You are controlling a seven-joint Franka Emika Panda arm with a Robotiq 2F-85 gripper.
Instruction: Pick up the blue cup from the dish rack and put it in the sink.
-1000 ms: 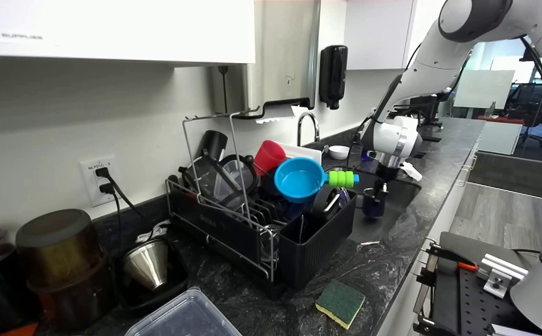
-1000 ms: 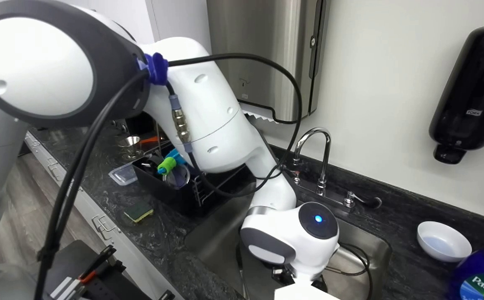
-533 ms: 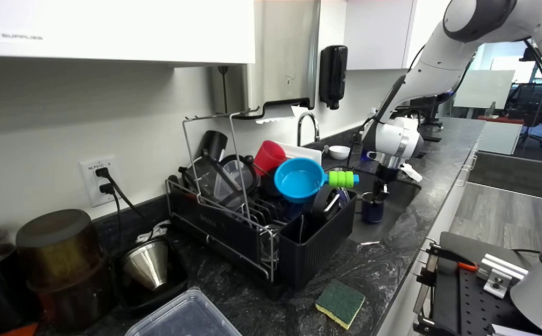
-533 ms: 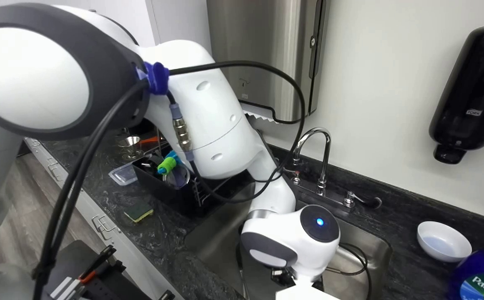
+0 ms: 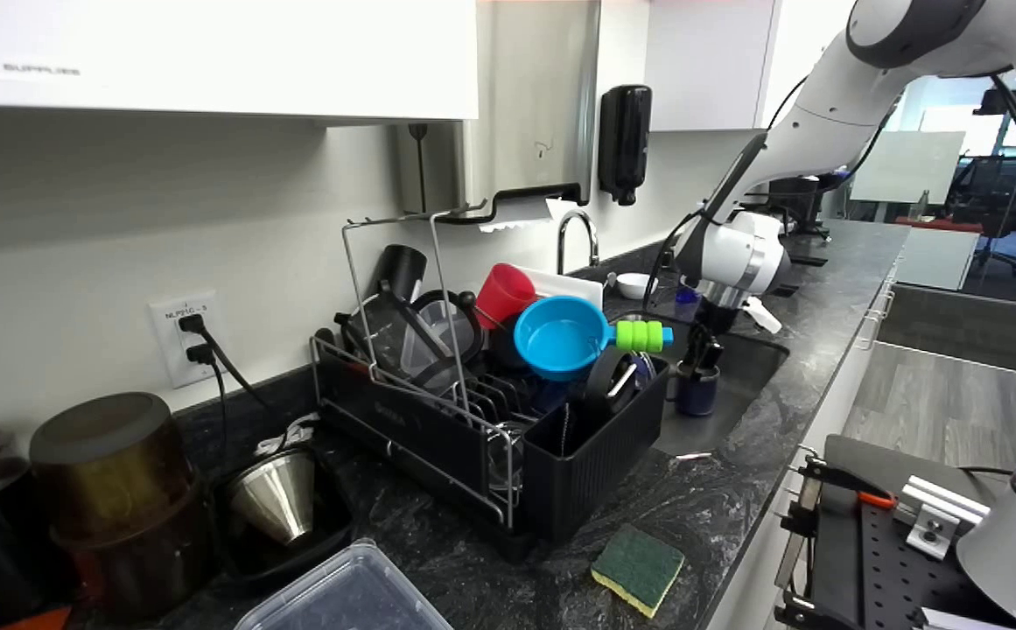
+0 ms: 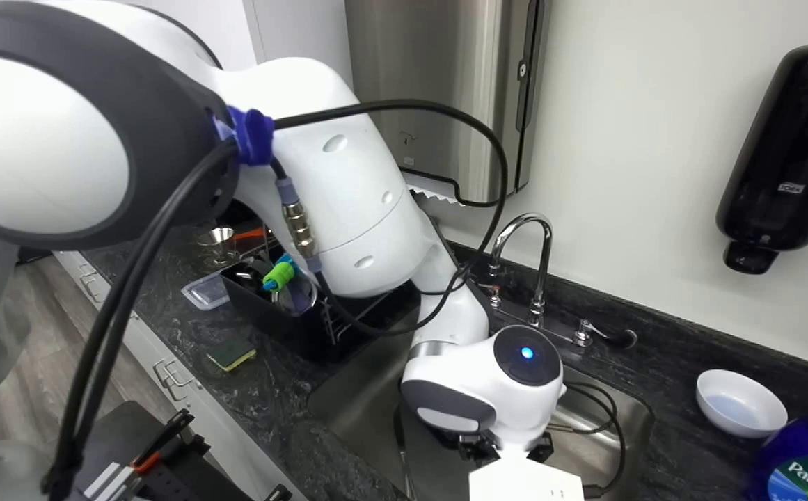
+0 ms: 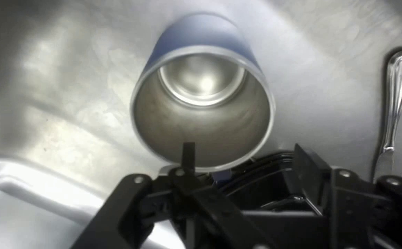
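Observation:
The blue cup [image 7: 204, 33] stands upright in the sink [image 7: 325, 86], its bare metal inside facing up at the wrist camera. My gripper [image 7: 243, 152] is open just over the near side of the cup, with a wide gap between its fingers. In the wrist view the left finger overlaps the cup's rim; whether it touches cannot be told. The right finger lies outside the cup. An exterior view has the cup [image 5: 697, 395] below the gripper [image 5: 700, 360], beyond the dish rack [image 5: 411, 424]. The arm hides the cup in the remaining view.
A knife [image 7: 400, 76] lies on the sink floor. The rack is packed with dishes, and a light-blue pan [image 5: 560, 337] juts toward the sink. Behind the basin rises the faucet [image 6: 543, 243]. A white bowl [image 6: 738, 403] and a sponge [image 5: 639, 567] are on the counter.
The cup has come down slightly and now stands on the sink floor. My gripper, shut on the cup's rim a second ago, has opened and let go; the hand has tilted a little.

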